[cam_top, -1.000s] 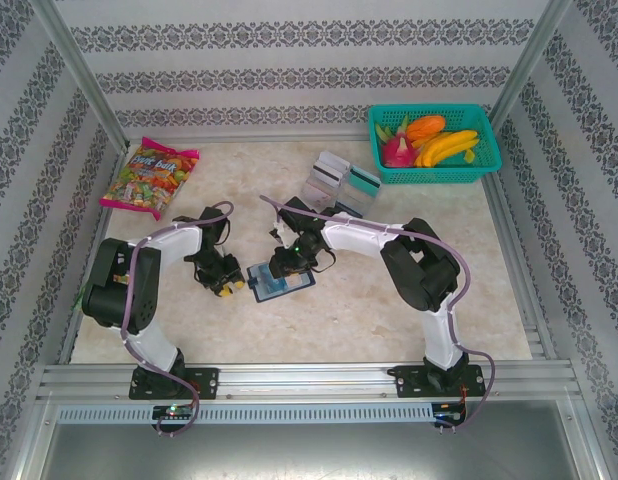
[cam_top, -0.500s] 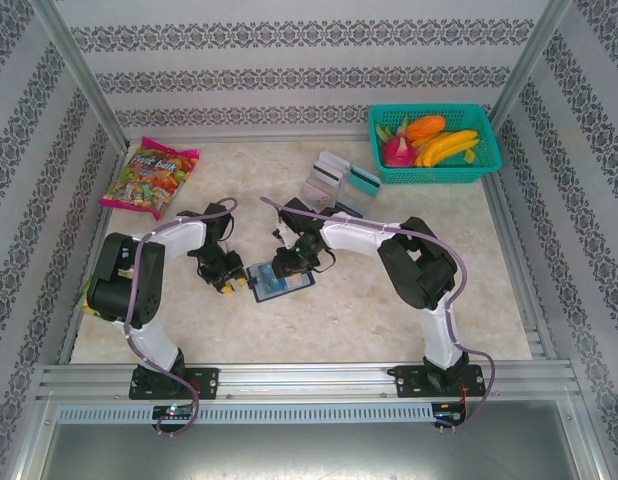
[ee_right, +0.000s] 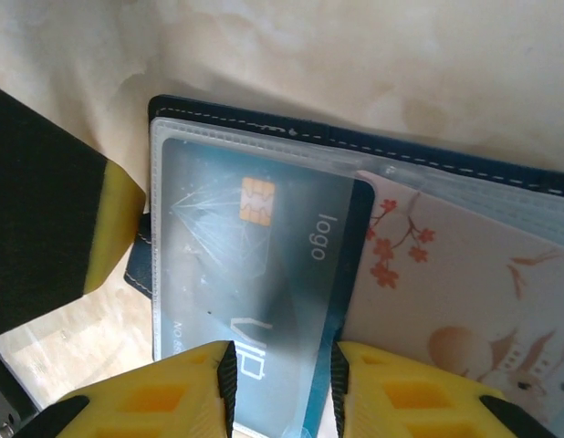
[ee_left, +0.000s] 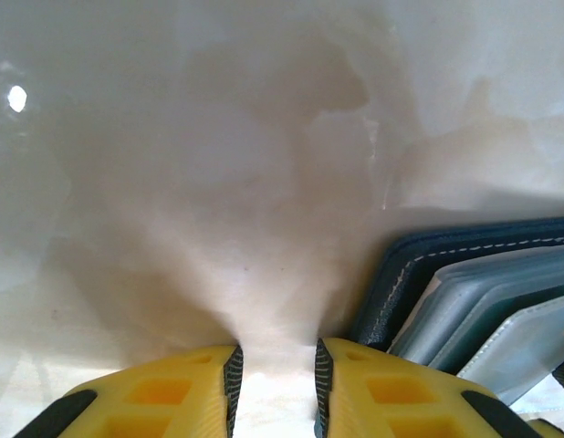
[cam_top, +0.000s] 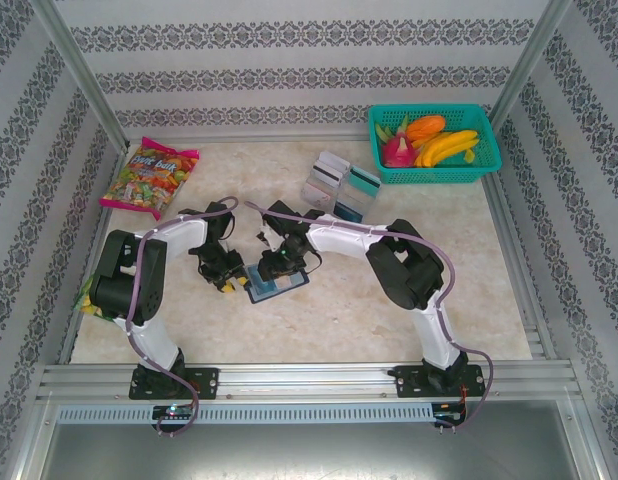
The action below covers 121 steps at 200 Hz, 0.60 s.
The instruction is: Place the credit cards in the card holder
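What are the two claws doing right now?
Left gripper: slightly open, empty, beside the card holder.
Right gripper: slightly open over the blue card; no clear grip.

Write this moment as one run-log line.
card holder open | blue card in its clear sleeve | left gripper empty beside it | right gripper over blue card
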{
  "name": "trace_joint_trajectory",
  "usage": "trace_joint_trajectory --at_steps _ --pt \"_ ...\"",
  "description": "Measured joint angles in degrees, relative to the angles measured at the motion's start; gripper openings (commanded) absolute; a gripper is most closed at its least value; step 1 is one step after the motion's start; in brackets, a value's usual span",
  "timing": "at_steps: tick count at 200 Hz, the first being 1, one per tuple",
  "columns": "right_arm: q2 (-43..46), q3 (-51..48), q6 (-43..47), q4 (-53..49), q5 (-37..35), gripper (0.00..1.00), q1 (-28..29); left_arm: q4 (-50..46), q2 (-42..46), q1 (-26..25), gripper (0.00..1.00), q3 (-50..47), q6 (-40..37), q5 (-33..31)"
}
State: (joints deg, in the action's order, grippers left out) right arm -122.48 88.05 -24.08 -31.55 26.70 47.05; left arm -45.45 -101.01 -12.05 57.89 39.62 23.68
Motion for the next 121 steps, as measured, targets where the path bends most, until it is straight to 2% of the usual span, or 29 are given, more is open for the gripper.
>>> trace_joint_trajectory --at_steps 121 --pt "2.2 -1.9 -0.1 0.9 1.3 0.35 -1.2 1.8 0.3 0.0 0.35 1.3 -2.0 -0.4"
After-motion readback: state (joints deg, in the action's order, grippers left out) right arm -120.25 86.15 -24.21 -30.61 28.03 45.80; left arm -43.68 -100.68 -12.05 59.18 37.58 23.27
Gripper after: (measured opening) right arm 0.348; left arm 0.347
